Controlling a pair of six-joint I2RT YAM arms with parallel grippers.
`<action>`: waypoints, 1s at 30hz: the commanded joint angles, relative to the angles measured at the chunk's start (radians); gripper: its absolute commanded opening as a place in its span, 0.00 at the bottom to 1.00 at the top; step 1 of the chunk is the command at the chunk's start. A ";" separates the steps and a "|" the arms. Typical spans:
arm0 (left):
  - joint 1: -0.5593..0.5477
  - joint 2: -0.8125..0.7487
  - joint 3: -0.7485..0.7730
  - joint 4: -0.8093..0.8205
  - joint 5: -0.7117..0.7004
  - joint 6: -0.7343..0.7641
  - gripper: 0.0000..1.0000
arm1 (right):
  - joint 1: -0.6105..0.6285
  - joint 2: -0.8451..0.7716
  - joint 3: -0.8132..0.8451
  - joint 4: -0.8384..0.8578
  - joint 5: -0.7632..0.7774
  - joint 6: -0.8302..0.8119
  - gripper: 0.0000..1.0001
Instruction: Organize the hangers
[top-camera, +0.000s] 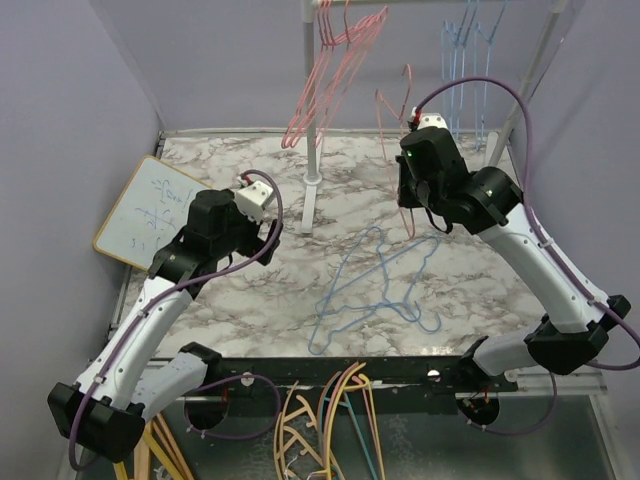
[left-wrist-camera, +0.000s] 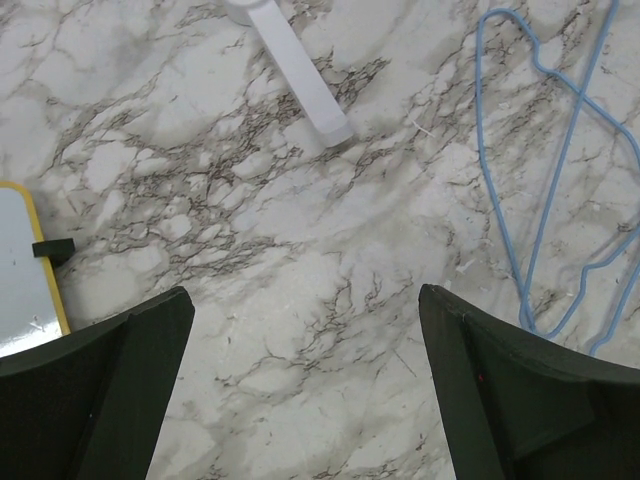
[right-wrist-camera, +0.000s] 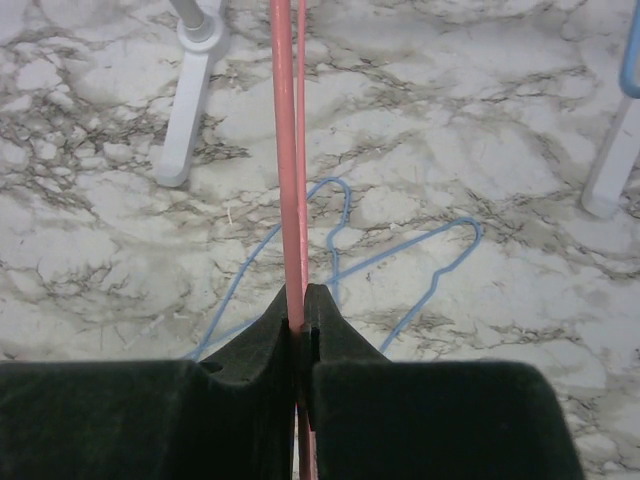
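Hanger (right-wrist-camera: 285, 150), pink, pinched tight in the right claw (right-wrist-camera: 300, 305) at centre frame. Left claw (left-wrist-camera: 302, 300) gapes wide, empty, above the marble table (left-wrist-camera: 180, 180); blue hangers (left-wrist-camera: 566, 170) lie at frame right.

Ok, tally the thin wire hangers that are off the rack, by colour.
On the marble table, light blue wire hangers: 2
In the right gripper, pinkish red wire hanger: 1
Total: 3
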 joint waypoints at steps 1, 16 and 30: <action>0.056 -0.035 -0.019 -0.009 0.014 0.015 0.99 | 0.002 0.037 0.121 -0.093 0.106 -0.021 0.01; 0.191 -0.114 -0.036 -0.103 0.119 0.021 0.99 | 0.003 0.252 0.464 -0.110 0.168 -0.193 0.01; 0.295 -0.061 0.027 -0.151 0.096 0.035 0.99 | -0.046 0.367 0.611 0.061 0.166 -0.339 0.01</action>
